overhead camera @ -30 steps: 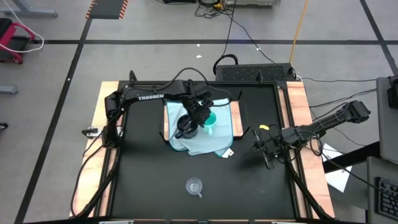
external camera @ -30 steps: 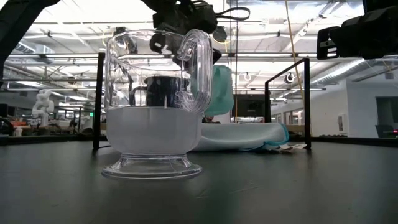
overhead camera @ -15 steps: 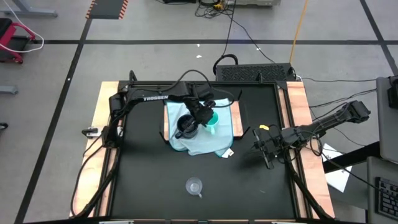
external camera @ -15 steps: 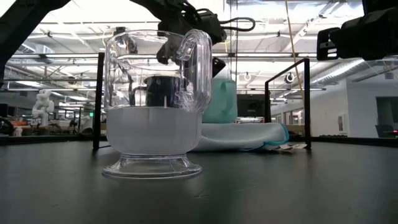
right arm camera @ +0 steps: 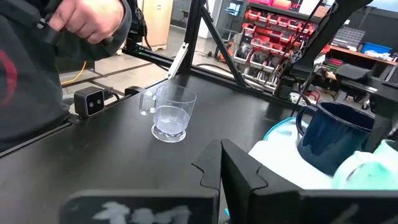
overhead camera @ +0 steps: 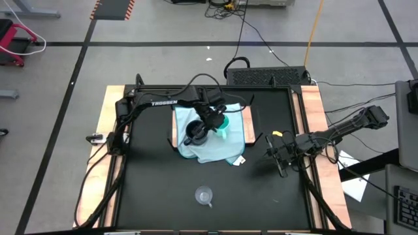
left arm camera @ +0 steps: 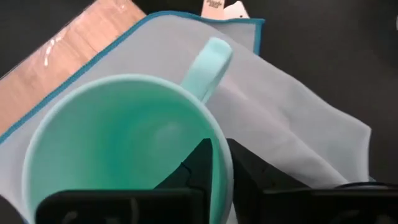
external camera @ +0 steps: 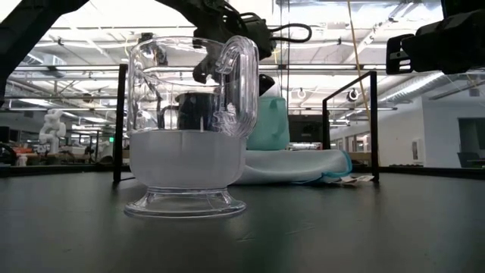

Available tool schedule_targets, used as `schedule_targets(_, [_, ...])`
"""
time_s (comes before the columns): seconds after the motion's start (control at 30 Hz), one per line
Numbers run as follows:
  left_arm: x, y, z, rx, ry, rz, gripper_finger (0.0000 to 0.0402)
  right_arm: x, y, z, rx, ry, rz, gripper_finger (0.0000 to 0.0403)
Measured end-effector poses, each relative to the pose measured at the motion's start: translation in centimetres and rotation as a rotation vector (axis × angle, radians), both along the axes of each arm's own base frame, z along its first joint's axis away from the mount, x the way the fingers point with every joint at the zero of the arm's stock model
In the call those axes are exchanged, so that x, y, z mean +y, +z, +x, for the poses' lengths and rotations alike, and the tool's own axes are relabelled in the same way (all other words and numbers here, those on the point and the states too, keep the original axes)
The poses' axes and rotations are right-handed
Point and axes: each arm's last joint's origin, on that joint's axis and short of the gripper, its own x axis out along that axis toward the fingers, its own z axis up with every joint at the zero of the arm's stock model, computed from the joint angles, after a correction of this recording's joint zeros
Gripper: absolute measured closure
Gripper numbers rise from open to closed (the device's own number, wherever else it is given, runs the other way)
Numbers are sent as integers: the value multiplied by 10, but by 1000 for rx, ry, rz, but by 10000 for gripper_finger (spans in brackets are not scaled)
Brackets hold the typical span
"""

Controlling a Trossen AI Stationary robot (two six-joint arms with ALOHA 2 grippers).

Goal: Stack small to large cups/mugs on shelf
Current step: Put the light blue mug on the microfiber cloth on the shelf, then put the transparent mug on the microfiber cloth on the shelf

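The turquoise cup point(overhead camera: 221, 126) stands upright over the pale blue cloth point(overhead camera: 212, 150) that drapes the light-wood shelf point(overhead camera: 249, 125). Next to it, toward the table's left, the black mug point(overhead camera: 194, 131) stands on the cloth. My left gripper point(overhead camera: 213, 121) is shut on the turquoise cup's rim. The small clear cup point(overhead camera: 204, 194) stands on its foot on the black table near the front edge. It fills the low view point(external camera: 189, 129). My right gripper point(overhead camera: 279, 160) hovers at the table's right, shut and empty. My left gripper holds the turquoise cup by its rim point(left arm camera: 216, 132), beside the handle point(left arm camera: 208, 59). One finger point(left arm camera: 198, 163) is inside the cup and one finger point(left arm camera: 252, 177) is outside. The fingers come from above, pointing down. The cup is upright, its bottom at the cloth point(external camera: 269, 146).
A white tag point(overhead camera: 239, 160) lies at the cloth's near right corner. A black mesh box point(overhead camera: 268, 77) sits at the table's far edge. Wooden side rails point(overhead camera: 312, 124) flank the black table. A person's hand point(right arm camera: 87, 18) shows beyond the table in the right wrist view.
My left gripper has gone down and slightly toward the far edge with the turquoise cup. The cup was tilted and lifted above the cloth a second ago. It now stands upright, low at the cloth beside the black mug.
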Motion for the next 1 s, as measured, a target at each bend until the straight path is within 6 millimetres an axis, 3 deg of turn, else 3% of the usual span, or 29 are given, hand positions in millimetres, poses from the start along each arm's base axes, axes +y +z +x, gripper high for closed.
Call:
schedule_targets(0.73, [0, 3, 1, -10, 25, -19, 259, 0, 0, 0, 8, -1, 10, 403])
schedule_targets(0.83, [0, 16, 3, -30, 24, -11, 248, 0, 0, 0, 9, -1, 9, 403])
schedule_targets(1.0, [-10, 55, 3, -42, 13, -13, 242, 0, -2, 0, 22, -2, 15, 403])
